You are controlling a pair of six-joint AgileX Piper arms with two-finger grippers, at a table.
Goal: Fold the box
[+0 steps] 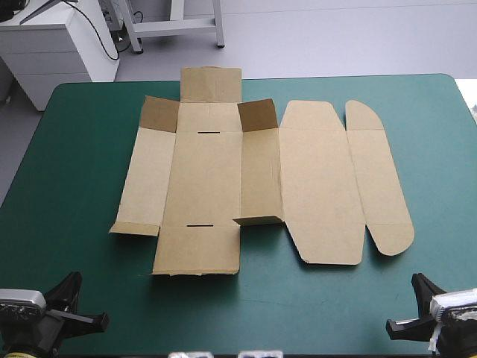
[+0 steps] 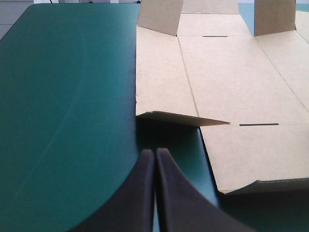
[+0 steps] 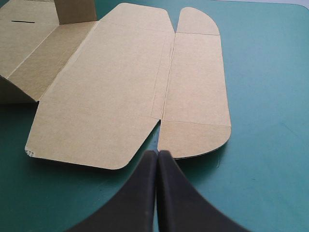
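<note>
Box (image 1: pixel 209 179) of brown board, a cut sheet spread almost flat, lies across the middle of the teal-green table (image 1: pixel 74 149), reaching nearly to the far edge. Its widest parts are the base panel on the left and the lid panel (image 1: pixel 320 186) on the right, with a narrower rounded flap (image 1: pixel 380 186) at the far right. Two small flaps (image 1: pixel 160 113) (image 1: pixel 257 115) stand raised at the far end of the base, and another (image 1: pixel 257 220) stands up at its near right corner. The near left flap (image 1: pixel 136 228) lifts slightly off the cover. The left gripper (image 2: pixel 154 152) has its black fingers pressed together, near the box's near left corner, not touching it. The right gripper (image 3: pixel 157 152), fingers likewise together, points at the notch between lid panel and rounded flap.
</note>
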